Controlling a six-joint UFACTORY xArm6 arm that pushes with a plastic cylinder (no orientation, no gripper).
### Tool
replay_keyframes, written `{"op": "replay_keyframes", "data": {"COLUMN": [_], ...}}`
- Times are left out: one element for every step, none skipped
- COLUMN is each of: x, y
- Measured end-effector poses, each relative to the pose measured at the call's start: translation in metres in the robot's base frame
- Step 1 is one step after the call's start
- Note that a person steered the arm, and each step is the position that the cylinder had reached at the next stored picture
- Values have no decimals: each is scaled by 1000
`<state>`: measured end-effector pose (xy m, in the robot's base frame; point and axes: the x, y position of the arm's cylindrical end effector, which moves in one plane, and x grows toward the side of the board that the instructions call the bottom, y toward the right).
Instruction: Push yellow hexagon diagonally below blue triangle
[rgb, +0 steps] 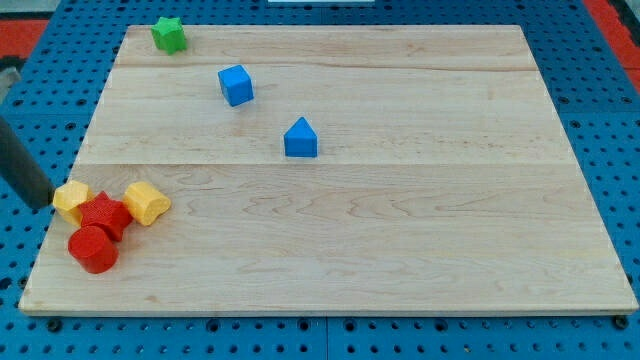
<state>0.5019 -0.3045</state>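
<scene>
I am watching the wooden surface (400, 240) from my station, and my tip (47, 207) is sitting at the view's left edge, just beside the leftmost yellow block (70, 200) and possibly touching it, though I cannot tell for sure. This rig is carrying no jaws at all, only the rod, so there is nothing to report as released or clenched. Two yellow blocks are lying in the cluster at the view's lower left; the one I am taking for the yellow hexagon (147, 202) is resting on the left side of that cluster, touching the red star (104, 214), with the red cylinder (93, 249) just below them. Which of the two yellow pieces is truly the hexagon I am finding hard to make out. The blue triangle (300, 138) is standing well apart, toward the view's upper middle, with the blue cube (236, 85) above and to its left and the green star (169, 34) near the top left corner. I am judging the hexagon to be light, rigid and quick to slide on the smooth wood, and likely to spin if nudged off-centre, so I am planning to press against the middle of a flat side, on its lower left face. No brands, labels or writing are showing anywhere.
</scene>
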Motion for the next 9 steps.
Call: {"op": "replay_keyframes", "data": {"x": [-9, -31, -34, -21, -23, -30, 28, 12, -51], "y": [53, 153, 218, 167, 198, 249, 167, 219, 299]}}
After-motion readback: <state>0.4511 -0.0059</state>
